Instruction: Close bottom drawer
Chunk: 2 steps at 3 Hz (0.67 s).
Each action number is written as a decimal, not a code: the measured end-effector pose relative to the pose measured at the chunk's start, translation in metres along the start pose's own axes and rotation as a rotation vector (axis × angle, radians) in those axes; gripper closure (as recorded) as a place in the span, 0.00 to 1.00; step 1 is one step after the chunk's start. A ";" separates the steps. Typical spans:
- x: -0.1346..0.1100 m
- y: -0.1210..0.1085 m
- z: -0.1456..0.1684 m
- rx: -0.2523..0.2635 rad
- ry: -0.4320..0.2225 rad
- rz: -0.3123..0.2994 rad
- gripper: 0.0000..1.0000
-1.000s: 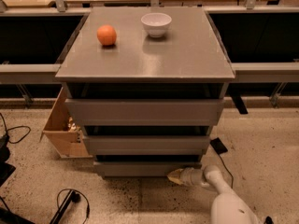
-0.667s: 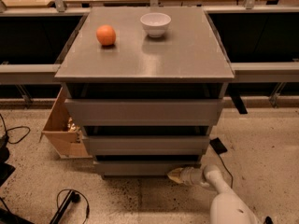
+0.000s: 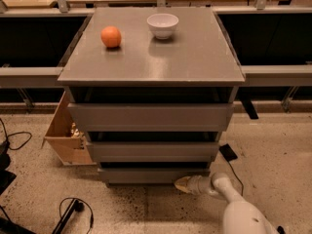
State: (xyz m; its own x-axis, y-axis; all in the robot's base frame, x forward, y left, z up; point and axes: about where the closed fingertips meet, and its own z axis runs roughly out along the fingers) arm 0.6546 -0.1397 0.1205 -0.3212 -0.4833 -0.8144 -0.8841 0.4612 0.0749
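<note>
The single camera view looks down on the grey cabinet (image 3: 151, 62), which stands on a speckled floor (image 3: 278, 145) with long dark benches behind it on both sides. On its flat top sit an orange (image 3: 111, 36) towards the left and a white bowl (image 3: 163, 25) near the back, well apart from each other. Three drawer fronts stack below the top: the top drawer front (image 3: 150, 117), the middle drawer front (image 3: 152, 151), and the bottom drawer (image 3: 141, 175) lowest, just above the floor, its plain front strip showing with a dark gap over it. The gripper (image 3: 184, 184) sits low at the right end of that strip, its tan tip pointing left and just beside the drawer's lower edge; whether it touches cannot be told, but it is shut. The white arm (image 3: 234, 204) runs back from it to the lower right corner. A wooden box (image 3: 66, 133) leans against the cabinet's left side. A small black flat object (image 3: 227, 152) lies on the floor to the right, and black cables (image 3: 73, 211) curl at the lower left.
</note>
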 end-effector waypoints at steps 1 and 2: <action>-0.008 -0.026 -0.059 0.094 0.065 -0.051 1.00; -0.006 -0.072 -0.170 0.280 0.205 -0.092 1.00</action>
State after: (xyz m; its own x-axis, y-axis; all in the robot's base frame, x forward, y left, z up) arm 0.6630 -0.2963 0.2181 -0.3309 -0.6587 -0.6758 -0.7946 0.5807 -0.1770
